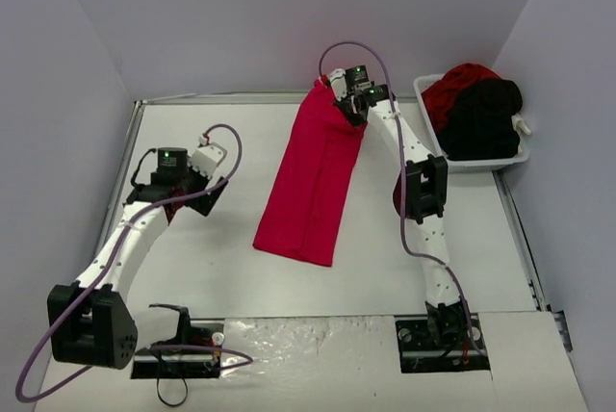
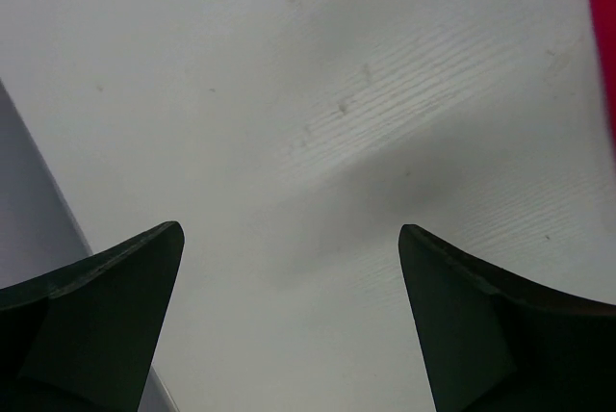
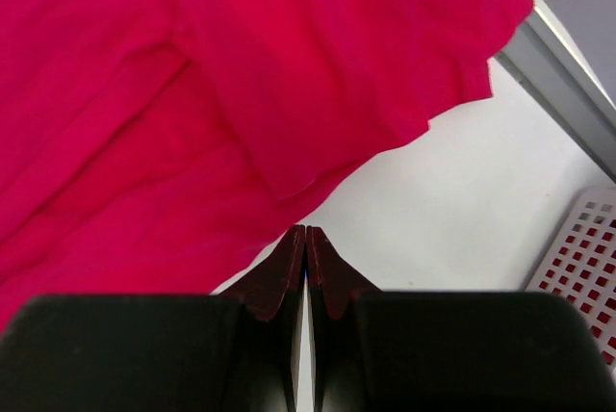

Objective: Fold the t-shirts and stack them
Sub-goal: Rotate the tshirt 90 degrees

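Lying along the middle of the table (image 1: 192, 277), the folded red shirt (image 1: 313, 181) is stretching as a long narrow strip from the far edge back toward the arms. The right gripper (image 1: 352, 107) is hovering at the strip's far right corner, its fingers pressed flat together. In the right wrist view its tips are sitting right at the cloth's edge, with no fabric showing between them. The left gripper (image 1: 210, 195) is hanging over bare table to the left of the shirt, well apart from it, jaws spread wide and holding nothing. Only a sliver of red is showing at the right border of the left wrist view. The white basket (image 1: 481, 162) is standing at the far right, holding a black shirt (image 1: 486, 118) and a second red shirt (image 1: 460, 80) heaped together.
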Robot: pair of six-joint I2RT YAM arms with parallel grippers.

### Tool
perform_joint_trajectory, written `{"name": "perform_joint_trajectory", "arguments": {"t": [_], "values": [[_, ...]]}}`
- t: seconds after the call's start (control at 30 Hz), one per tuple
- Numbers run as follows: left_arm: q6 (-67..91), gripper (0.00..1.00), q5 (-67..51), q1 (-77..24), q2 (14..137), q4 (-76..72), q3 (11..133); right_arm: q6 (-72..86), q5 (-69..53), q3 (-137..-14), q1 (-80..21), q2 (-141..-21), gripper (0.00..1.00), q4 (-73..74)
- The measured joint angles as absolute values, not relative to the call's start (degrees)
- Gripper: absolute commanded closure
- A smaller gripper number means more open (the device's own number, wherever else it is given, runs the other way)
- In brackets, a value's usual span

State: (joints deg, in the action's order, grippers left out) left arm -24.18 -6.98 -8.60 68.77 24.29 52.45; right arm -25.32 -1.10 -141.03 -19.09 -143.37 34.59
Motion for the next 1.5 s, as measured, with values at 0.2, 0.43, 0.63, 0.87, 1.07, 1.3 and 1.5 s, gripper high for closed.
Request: {"name": "perform_joint_trajectory", "arguments": {"t": [0.2,0.43,0.63,0.87,1.07,1.3,1.5], "values": [[-22.04,0.06,-5.69,-0.8,68.9,22.55,52.47,-26.68,2.0,-141.12,-17.96,-146.65,1.0,31.57],[-20.51,0.06,-5.74,3.22,71.16,22.39,52.93,-27.62,1.87,-141.1,-16.78,-150.85,1.0,30.11],[-20.18,0.06,-5.72,4.49,71.61,22.41,53.12,-28.88,-0.49,-141.14,-16.49,-153.03,1.0,28.88],[-19.88,0.06,-5.76,5.82,71.83,22.41,53.15,-30.2,-2.39,-142.41,-16.47,-153.91,1.0,28.34],[-19.64,0.06,-6.15,7.42,72.4,22.46,53.15,-30.79,-5.17,-143.76,-16.47,-155.06,1.0,26.57],[-19.25,0.06,-6.66,10.74,72.75,22.79,53.15,-31.35,-7.27,-145.12,-16.64,-156.48,1.0,23.33],[-19.2,0.06,-7.68,12.69,73.21,23.33,53.15,-31.57,-8.93,-145.88,-16.69,-157.51,1.0,20.45]]}}
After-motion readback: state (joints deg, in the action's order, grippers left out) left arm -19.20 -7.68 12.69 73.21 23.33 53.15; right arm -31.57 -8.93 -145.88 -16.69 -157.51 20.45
